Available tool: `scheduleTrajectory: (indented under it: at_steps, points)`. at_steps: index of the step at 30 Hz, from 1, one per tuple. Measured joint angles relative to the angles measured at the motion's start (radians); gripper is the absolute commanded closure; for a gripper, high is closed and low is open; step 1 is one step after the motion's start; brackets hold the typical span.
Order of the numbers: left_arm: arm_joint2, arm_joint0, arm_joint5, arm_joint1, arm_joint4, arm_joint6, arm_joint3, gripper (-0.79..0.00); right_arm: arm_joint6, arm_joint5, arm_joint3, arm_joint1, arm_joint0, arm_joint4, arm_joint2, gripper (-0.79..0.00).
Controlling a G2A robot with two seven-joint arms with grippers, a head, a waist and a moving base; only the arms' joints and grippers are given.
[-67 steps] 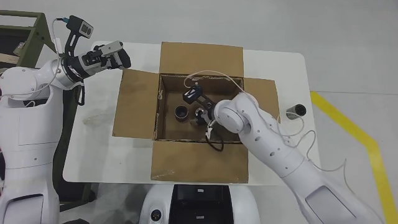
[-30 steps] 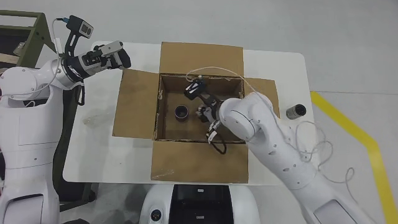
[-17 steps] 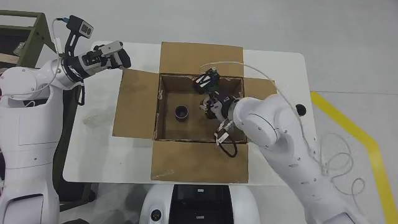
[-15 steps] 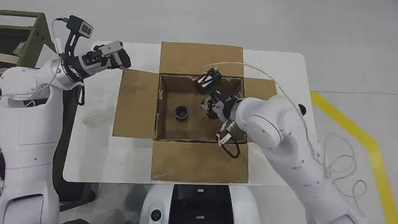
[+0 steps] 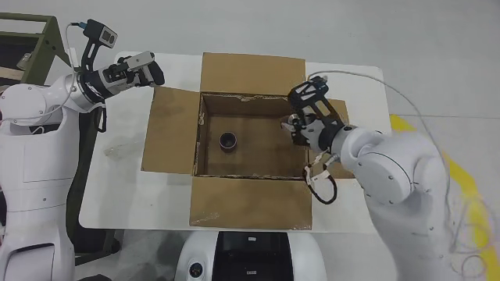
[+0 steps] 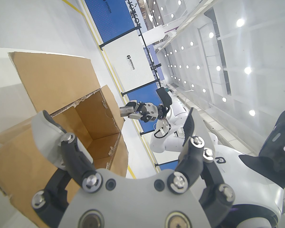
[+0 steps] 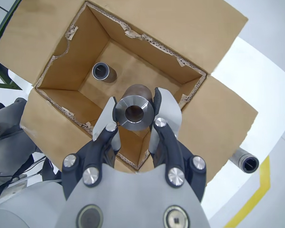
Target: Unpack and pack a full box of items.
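An open cardboard box (image 5: 250, 74) stands mid-table, flaps spread. My right gripper (image 7: 135, 98) is shut on a steel cylinder (image 7: 135, 113), gripping its sides and holding it above the box near the right wall; in the top view this gripper (image 5: 298, 122) hangs over the box's right side. A second, darker cylinder (image 7: 102, 71) stands on the box floor (image 5: 228, 139). My left gripper (image 6: 117, 123) is open and holds nothing, raised over the table's far left corner (image 5: 148, 70), off the box's left flap. It looks across at the right gripper's cylinder (image 6: 126, 110).
A third cylinder (image 7: 245, 162) stands on the white table (image 5: 117, 179) right of the box. A green cart (image 5: 31, 43) stands off the table's far left. Bare tabletop lies left of the box.
My right gripper has lifted the steel cylinder from the box floor and carried it up and to the right, toward the box's right wall. The left arm has not moved.
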Motion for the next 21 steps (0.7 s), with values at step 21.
scheduleTrajectory:
  at_steps: [21]
  points:
    - [0.0, 0.0, 0.0, 0.0, 0.0, 0.0, 0.0, -0.785, 0.037, 0.049, -0.098, 0.041, -0.163, -0.024, 0.262, 0.0]
